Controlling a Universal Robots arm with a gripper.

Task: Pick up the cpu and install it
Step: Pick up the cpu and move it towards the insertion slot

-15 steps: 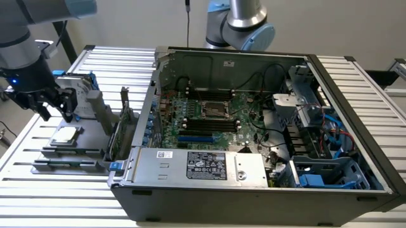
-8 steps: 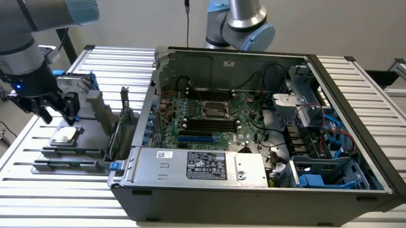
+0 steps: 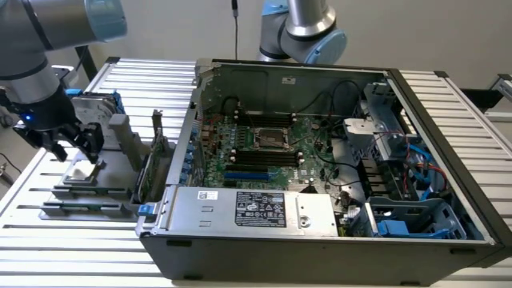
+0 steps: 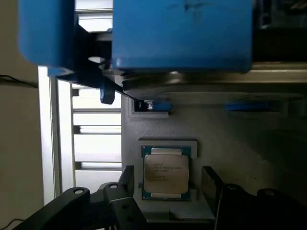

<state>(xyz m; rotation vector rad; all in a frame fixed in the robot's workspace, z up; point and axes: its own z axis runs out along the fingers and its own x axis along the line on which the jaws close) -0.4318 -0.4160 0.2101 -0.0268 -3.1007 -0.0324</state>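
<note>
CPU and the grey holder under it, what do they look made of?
CPU: silvery metal lid with a dull satin sheen and printed text; the green rim around it is probably circuit laminate. The holder: even matte grey with stepped ledges, likely plastic, but I cannot be sure.

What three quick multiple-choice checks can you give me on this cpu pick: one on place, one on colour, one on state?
1. Where is the cpu? A. in the grey holder beside the case; B. installed inside the case; C. lifted in the air.
2. What colour is the board in the case? A. red; B. green; C. white.
3. How do the fingers stand? A. shut on the cpu; B. open, one on each side of the cpu; C. shut on nothing.
Key: 1 A, the cpu lies flat in the holder's recess; 2 B, the exterior view shows it green; 3 B, the fingers stand apart with the cpu between them.
</note>
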